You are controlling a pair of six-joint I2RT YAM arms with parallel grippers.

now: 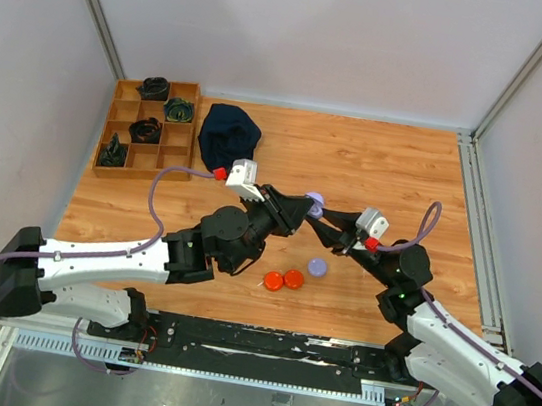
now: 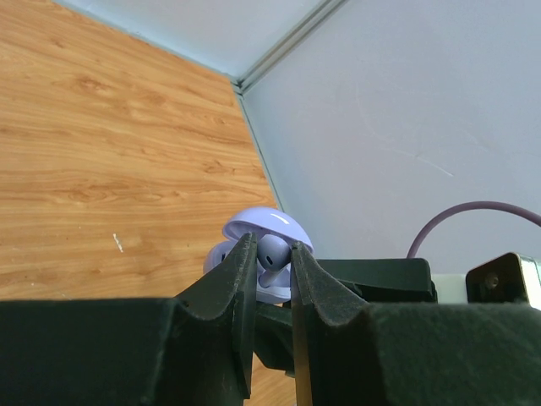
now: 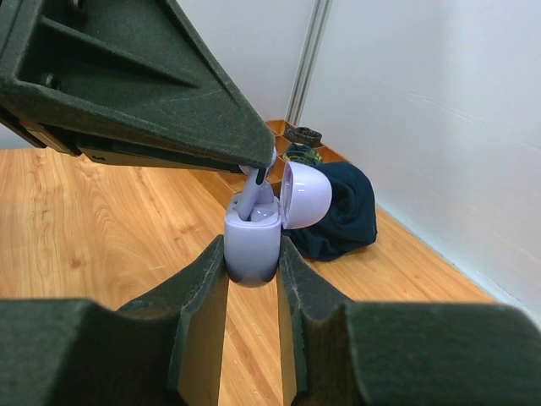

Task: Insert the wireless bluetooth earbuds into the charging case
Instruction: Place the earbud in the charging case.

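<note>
case (image 3: 252,247) lav. | earbud (image 2: 270,252) lav. | cloth (image 1: 228,134) navy | tbl (image 1: 377,167) woodgrain

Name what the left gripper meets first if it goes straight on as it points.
The open charging case in the right gripper; the earbud held by the left gripper probably touches it first.

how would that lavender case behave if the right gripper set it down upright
The lavender case looks smooth and glossy, so probably slippery in the right gripper. Its rounded bottom and open lid hanging to one side suggest it would likely tip.
</note>
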